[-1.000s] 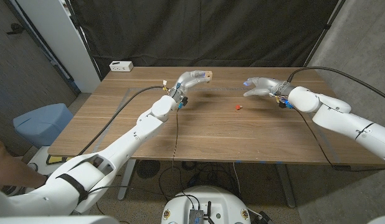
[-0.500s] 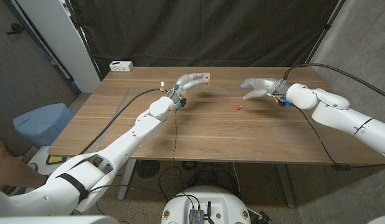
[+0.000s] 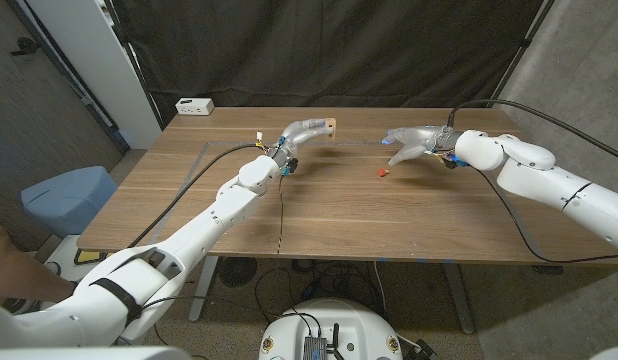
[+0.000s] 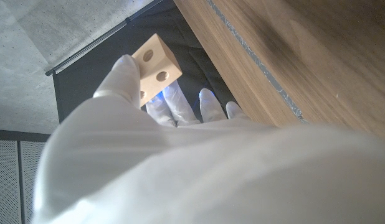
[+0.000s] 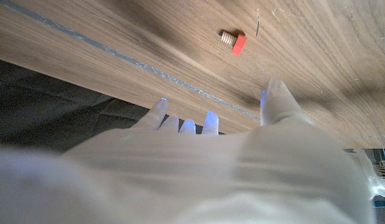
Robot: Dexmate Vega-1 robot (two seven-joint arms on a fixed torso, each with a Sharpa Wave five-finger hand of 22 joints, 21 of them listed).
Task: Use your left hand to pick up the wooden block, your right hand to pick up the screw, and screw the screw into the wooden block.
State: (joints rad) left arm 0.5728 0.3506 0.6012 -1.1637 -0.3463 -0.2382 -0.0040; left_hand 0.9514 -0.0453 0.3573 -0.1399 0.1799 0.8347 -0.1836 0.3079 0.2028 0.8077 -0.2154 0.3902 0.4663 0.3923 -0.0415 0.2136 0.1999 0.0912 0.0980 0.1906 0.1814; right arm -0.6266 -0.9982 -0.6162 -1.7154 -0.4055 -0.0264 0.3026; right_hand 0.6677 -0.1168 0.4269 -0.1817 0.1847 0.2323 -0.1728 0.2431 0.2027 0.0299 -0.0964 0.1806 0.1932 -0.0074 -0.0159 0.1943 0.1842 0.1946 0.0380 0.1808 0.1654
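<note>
Two hands: left (image 3: 307, 129) holds block (image 3: 331, 126); right (image 3: 414, 141) near screw (image 3: 382, 172).

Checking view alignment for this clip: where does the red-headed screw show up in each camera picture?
Head view: the screw lies on the table, just in front of the right hand.
Right wrist view: the screw lies on the wood beyond the fingertips.
Left wrist view: I cannot find it.
Shared landmark: the pale strip along the table's far side.

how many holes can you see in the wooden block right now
3 holes show in the small light wooden block pinched by the left hand: one on the face turned up and away, one on the face beside it, one partly covered beside a fingertip. Hidden faces may hold more.
</note>
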